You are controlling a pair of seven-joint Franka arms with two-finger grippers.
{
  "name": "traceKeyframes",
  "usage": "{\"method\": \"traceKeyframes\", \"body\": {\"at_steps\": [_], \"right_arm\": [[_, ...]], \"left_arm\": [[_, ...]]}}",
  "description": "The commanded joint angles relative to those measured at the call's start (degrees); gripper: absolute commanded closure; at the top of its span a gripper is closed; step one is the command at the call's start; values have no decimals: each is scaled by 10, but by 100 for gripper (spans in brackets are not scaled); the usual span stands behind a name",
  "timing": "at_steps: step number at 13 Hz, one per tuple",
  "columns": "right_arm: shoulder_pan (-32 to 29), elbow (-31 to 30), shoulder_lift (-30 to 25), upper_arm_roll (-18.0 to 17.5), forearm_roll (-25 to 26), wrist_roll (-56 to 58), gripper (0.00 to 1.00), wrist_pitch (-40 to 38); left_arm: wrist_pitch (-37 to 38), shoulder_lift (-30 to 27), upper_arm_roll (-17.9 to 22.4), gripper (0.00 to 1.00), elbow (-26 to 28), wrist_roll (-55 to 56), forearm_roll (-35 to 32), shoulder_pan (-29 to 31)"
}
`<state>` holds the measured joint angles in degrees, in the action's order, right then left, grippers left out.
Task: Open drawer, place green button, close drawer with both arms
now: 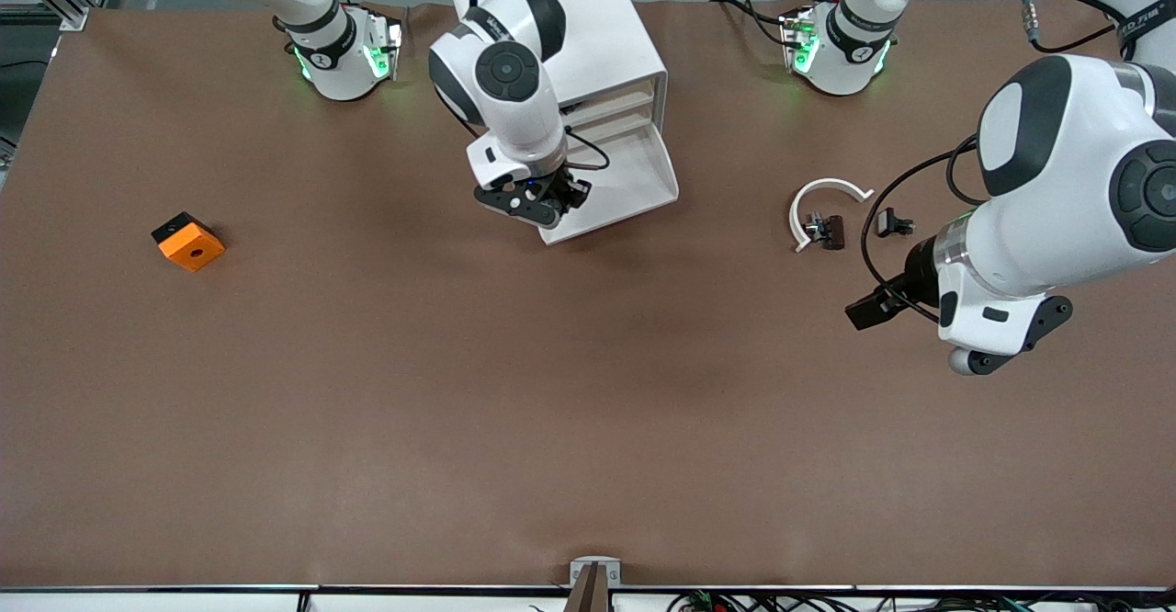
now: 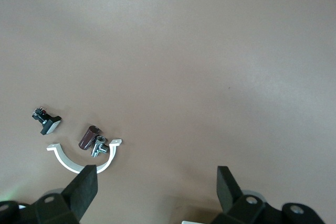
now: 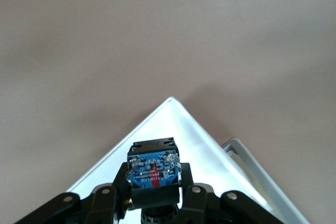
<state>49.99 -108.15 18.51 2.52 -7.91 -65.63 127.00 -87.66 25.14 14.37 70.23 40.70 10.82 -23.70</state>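
Note:
The white cabinet (image 1: 616, 33) stands at the robots' edge of the table, with one drawer (image 1: 648, 185) pulled out toward the front camera. My right gripper (image 1: 542, 203) hovers over the open drawer's corner nearest the front camera. In the right wrist view it (image 3: 155, 184) is shut on the button (image 3: 155, 169), whose blue base faces the camera; the white drawer floor (image 3: 205, 150) lies just below. The green cap is hidden. My left gripper (image 1: 868, 309) hangs open and empty over bare table; its fingers (image 2: 84, 184) stand wide apart.
A white arc (image 1: 822, 194) with small black-brown parts (image 1: 824, 229) and another black part (image 1: 893, 223) lies toward the left arm's end, close to my left gripper. They also show in the left wrist view (image 2: 89, 137). An orange cube (image 1: 188, 241) sits toward the right arm's end.

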Motion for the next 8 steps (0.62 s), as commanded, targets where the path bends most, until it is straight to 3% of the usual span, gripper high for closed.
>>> {"method": "traceKeyframes", "body": {"at_steps": [1, 8], "right_arm": [[23, 12, 27, 7, -1, -33, 100, 20], [53, 16, 59, 9, 11, -74, 100, 42]], "left_arm": [[-4, -6, -1, 0, 20, -11, -10, -2], [-11, -5, -2, 0, 20, -12, -10, -5]]}}
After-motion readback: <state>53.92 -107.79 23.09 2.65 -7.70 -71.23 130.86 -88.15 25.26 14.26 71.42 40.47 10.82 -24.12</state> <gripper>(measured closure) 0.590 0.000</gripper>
